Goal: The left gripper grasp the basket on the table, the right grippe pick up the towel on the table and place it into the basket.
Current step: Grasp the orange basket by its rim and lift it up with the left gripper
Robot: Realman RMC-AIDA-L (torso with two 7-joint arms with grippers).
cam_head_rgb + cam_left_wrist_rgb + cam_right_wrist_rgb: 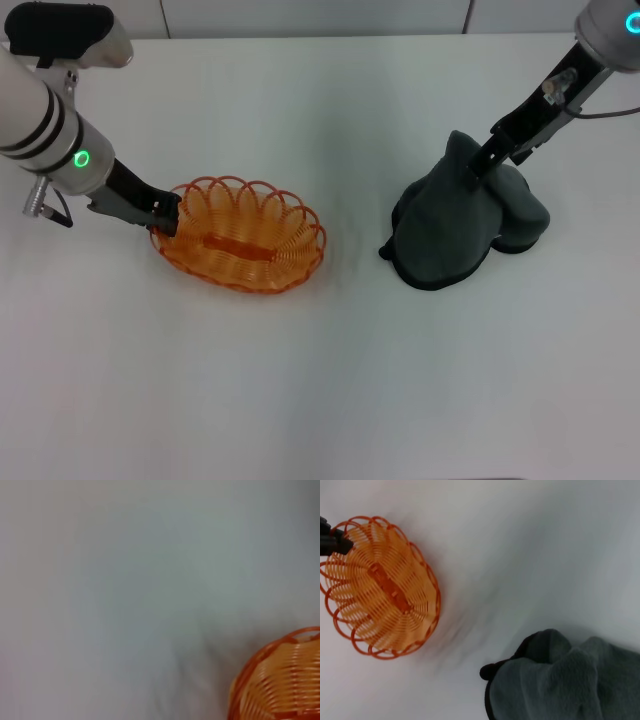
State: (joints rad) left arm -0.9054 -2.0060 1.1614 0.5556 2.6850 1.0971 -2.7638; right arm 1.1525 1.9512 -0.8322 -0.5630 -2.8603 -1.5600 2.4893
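Head view showed the left gripper (165,212) at the table's (320,400) left side, its fingers clamped on the far-left rim of the basket (240,236), which sat on the table left of centre. Well apart, to the right, the towel (462,215) rose in a peak, pinched at its top by the right gripper (486,160), its lower folds on the table.

Right gripper (478,165) fingertips are sinking into towel (462,215) folds, so the jaw gap is hiding. Left wrist view is cropping the basket (280,680) at the corner. Right wrist view is cropping the towel and showing only the left gripper (332,539) tip.
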